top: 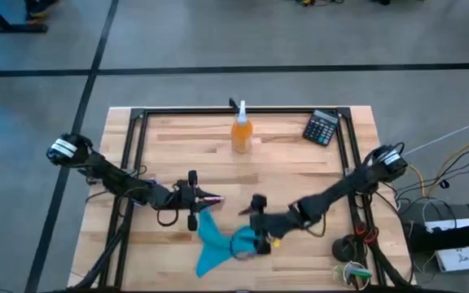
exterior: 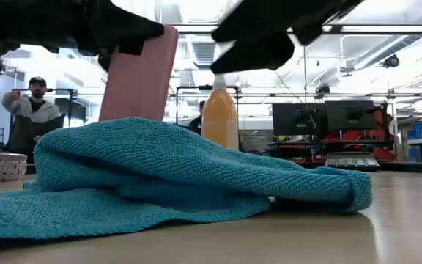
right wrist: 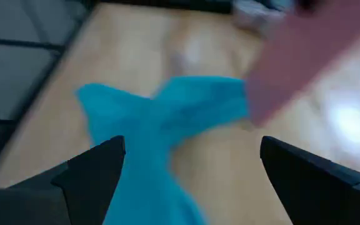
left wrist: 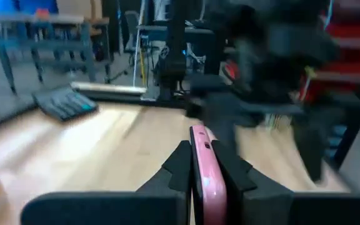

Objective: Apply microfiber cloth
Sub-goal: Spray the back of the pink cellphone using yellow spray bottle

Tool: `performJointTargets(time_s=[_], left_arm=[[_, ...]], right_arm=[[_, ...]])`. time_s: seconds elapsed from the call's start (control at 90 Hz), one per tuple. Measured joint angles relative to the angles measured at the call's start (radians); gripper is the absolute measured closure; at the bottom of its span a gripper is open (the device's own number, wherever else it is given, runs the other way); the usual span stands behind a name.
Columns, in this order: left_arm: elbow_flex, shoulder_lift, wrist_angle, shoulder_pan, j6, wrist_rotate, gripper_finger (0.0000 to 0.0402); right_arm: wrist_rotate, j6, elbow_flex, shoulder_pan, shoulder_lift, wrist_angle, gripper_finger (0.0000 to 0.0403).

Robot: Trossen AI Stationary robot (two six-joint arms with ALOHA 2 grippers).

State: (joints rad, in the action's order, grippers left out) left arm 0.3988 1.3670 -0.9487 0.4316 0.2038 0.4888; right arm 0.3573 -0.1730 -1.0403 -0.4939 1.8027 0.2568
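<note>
While the left end effector (top: 206, 198) clamps a pink phone (top: 212, 198), the microfiber cloth (top: 218, 242) trails diagonally beneath the wide-open right end effector (top: 257, 236).

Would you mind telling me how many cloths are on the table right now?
1. The microfiber cloth lies bunched at the table's near edge, between the two grippers, below the pink phone. Anything beneath its folds is hidden.

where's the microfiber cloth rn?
High view: the microfiber cloth lies on the table near its front edge, about centre, under and between the left end effector holding the pink phone and the open right end effector.
</note>
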Motion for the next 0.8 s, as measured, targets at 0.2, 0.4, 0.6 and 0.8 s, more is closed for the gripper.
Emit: performJointTargets(time_s=[0.2,0.4,0.6,0.8], left_arm=[[0.000,0.008,-0.002,0.004,0.174,0.081,0.0385],[-0.002,0.083,-0.019,0.017,0.273,0.105,0.0385],[-0.002,0.180,-0.198,0.074,0.277,0.080,0.0385],[-0.002,0.191,-0.249,0.118,0.277,0.074,0.0385]], right_arm=[[0.006,-0.052,-0.061,-0.009,0.142,0.026,0.0049],[0.002,-0.063,-0.122,-0.008,0.232,-0.007,0.0049],[0.002,-0.105,-0.129,-0.008,0.234,-0.028,0.0049],[0.010,-0.140,-0.128,0.002,0.234,-0.092,0.0056]])
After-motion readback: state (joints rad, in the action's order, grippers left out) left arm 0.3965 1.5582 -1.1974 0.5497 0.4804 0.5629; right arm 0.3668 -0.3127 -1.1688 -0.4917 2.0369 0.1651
